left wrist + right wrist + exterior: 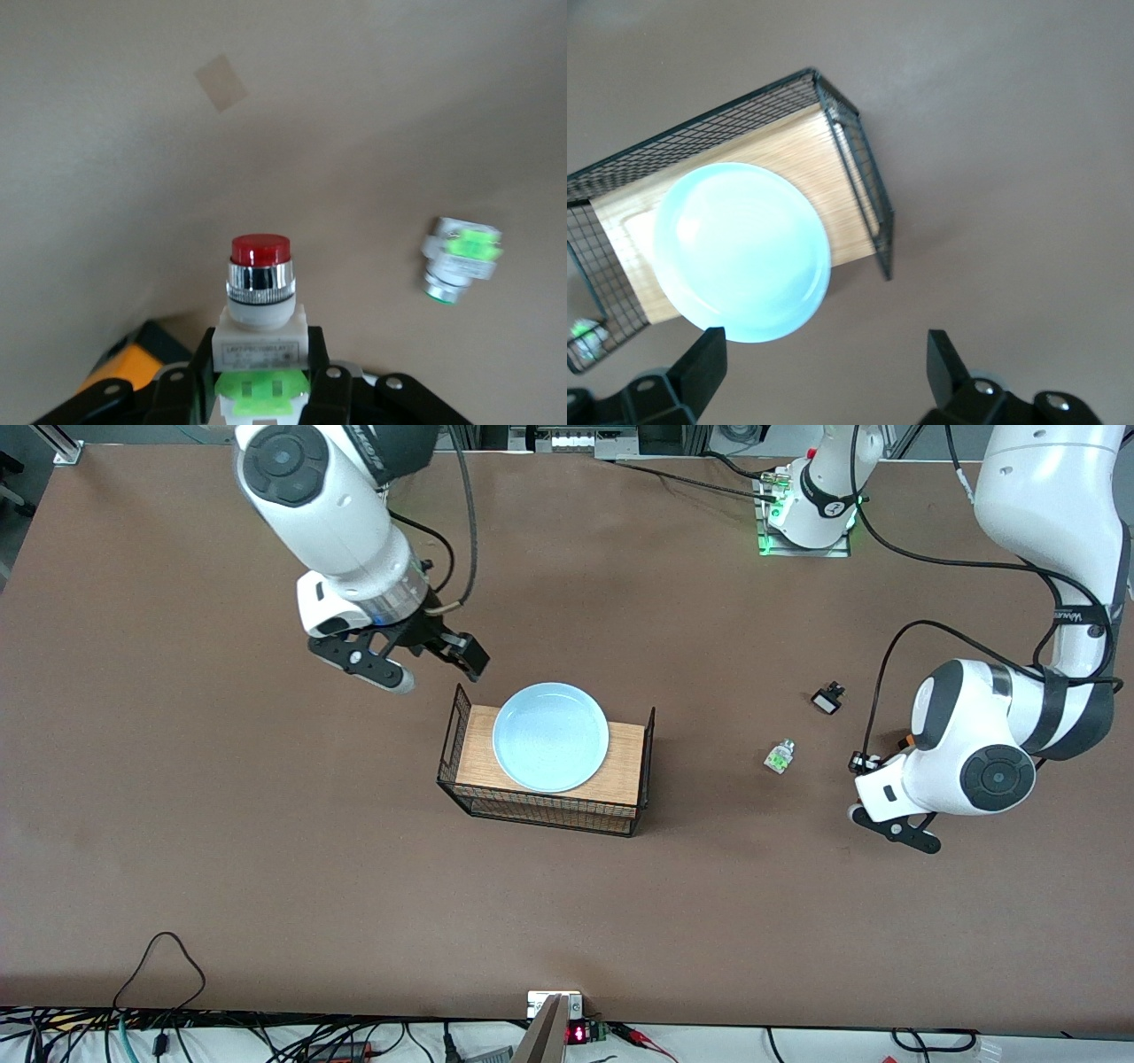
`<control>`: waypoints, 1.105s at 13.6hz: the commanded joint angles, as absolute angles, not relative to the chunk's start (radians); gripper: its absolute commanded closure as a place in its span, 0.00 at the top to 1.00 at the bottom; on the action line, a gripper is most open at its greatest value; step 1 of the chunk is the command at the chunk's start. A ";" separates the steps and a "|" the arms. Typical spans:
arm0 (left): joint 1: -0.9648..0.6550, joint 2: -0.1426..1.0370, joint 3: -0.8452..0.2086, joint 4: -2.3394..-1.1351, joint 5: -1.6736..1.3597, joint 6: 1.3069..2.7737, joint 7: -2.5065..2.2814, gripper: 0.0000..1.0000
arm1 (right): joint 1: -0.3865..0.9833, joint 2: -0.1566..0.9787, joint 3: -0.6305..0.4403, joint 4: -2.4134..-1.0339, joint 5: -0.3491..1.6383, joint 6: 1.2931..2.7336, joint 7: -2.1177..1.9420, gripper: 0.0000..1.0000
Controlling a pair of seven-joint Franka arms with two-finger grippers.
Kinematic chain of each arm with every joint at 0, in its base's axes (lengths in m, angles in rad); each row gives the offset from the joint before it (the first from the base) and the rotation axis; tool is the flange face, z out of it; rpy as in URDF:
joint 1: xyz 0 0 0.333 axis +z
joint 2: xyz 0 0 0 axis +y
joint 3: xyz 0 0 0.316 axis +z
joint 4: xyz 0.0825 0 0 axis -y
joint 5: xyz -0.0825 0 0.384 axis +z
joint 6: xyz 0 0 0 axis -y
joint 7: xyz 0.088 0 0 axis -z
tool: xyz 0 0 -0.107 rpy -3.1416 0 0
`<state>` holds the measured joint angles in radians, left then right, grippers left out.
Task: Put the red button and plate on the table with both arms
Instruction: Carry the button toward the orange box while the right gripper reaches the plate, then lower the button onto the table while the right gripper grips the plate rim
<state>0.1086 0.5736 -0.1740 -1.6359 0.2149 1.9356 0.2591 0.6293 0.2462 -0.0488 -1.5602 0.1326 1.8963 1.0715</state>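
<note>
Front view shows the pale blue plate (550, 737) lying flat on the wooden top of a small black wire rack (461, 731) near the middle of the brown worktop (221, 850); the plate's dish holds nothing, and its rim reaches just past the wooden top's edge. The right gripper (425, 664) hangs over the worktop just beside the rack, toward the right arm's end, its fingers (704, 363) spread wide with nothing between them; in the right wrist view the plate (741, 251) and rack (855, 168) lie just ahead of those fingers. The left gripper (873, 766) is low over the worktop toward the left arm's end, and the left wrist view shows it (263, 372) pinching the red button (260, 305) by its whitish body, the green label between the fingers and the red cap pointing away from the gripper. A similar green-labelled part (779, 756) without a red cap rests on the worktop between the rack and the left gripper, and a small black-and-white part (827, 699) sits near it, farther from the front camera.
</note>
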 commanded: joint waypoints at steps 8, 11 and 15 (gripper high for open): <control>0.207 0.581 -0.193 -1.881 0.236 2.310 0.338 0.38 | 0.695 0.428 -0.061 -1.523 0.147 2.135 1.560 1.00; 0.213 0.589 -0.195 -1.868 0.236 2.309 0.353 1.00 | 0.693 0.466 -0.061 -1.526 0.150 2.135 1.574 1.00; 0.204 0.542 -0.230 -1.791 0.235 2.185 0.336 1.00 | 0.695 0.488 -0.061 -1.555 0.150 2.121 1.577 1.00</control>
